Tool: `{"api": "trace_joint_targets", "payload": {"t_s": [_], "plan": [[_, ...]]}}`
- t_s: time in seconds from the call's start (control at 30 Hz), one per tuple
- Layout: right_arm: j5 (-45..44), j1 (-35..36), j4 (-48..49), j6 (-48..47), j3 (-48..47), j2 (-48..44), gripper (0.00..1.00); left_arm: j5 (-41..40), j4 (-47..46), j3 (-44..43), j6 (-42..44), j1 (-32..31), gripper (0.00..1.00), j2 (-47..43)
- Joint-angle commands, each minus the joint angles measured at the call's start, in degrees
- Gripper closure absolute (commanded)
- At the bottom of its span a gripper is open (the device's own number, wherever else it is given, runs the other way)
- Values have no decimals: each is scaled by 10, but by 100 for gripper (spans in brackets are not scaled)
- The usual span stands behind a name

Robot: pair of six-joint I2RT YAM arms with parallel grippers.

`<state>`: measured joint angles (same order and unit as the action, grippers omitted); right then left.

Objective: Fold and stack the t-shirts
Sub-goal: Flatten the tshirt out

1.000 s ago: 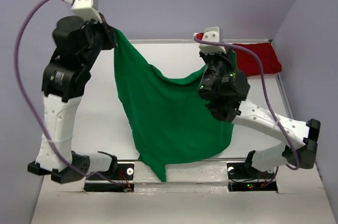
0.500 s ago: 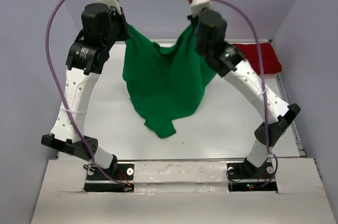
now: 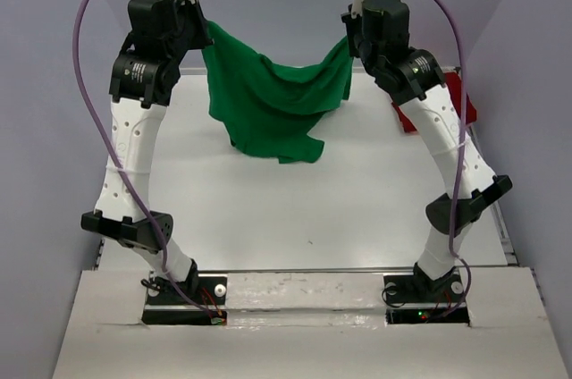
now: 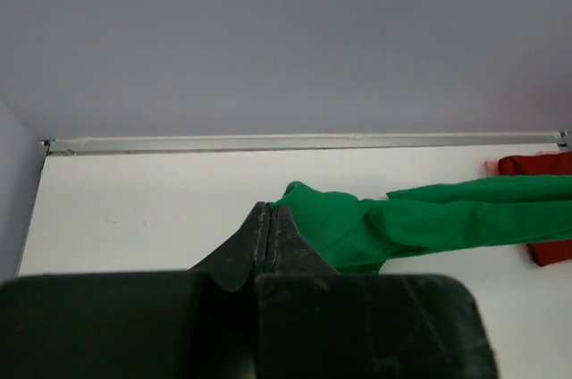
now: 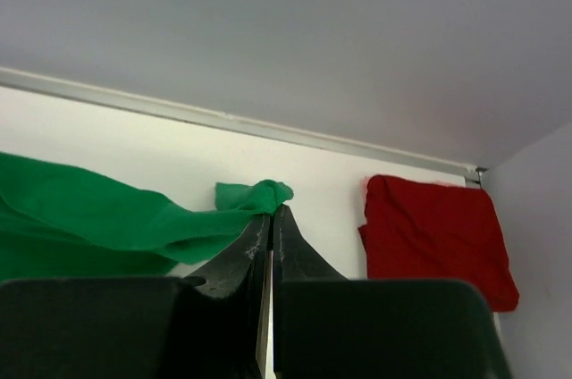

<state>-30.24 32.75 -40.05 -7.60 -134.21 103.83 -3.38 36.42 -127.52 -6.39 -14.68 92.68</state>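
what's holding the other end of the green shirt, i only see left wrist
Observer: The right gripper, shut on the green shirt at its other corner.
Operator: is it hanging clear of the table
Observer: Top view shows it sagging between that one and the left gripper, both raised high. I cannot tell whether its low edge touches the table.
Operator: red shirt folded yet
Observer: Right wrist shows the red shirt lying flat, roughly square, apart from the green one.
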Motion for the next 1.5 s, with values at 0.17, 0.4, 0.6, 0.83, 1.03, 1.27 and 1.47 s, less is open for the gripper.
{"api": "trace_joint_targets", "payload": {"t_s": [0.17,0.4,0.6,0.83,1.03,1.27,1.47], "plan": [[-80,49,-3,11,118,-190,100,-9,-16,31,9,-57,100,-155],[-140,121,27,-23,182,-287,100,-29,-31,110,16,-64,100,-273],[72,-49,45,15,118,-197,100,-29,-64,74,26,-9,100,-144],[221,-208,-12,24,-162,13,100,103,-44,-119,9,102,100,58],[267,-226,-12,9,-182,83,100,167,-69,-207,12,142,100,159],[271,-226,-3,3,-174,74,100,199,-90,-184,5,163,100,153],[272,-226,-5,14,-92,-30,100,202,-94,-135,-4,150,100,60]]}}
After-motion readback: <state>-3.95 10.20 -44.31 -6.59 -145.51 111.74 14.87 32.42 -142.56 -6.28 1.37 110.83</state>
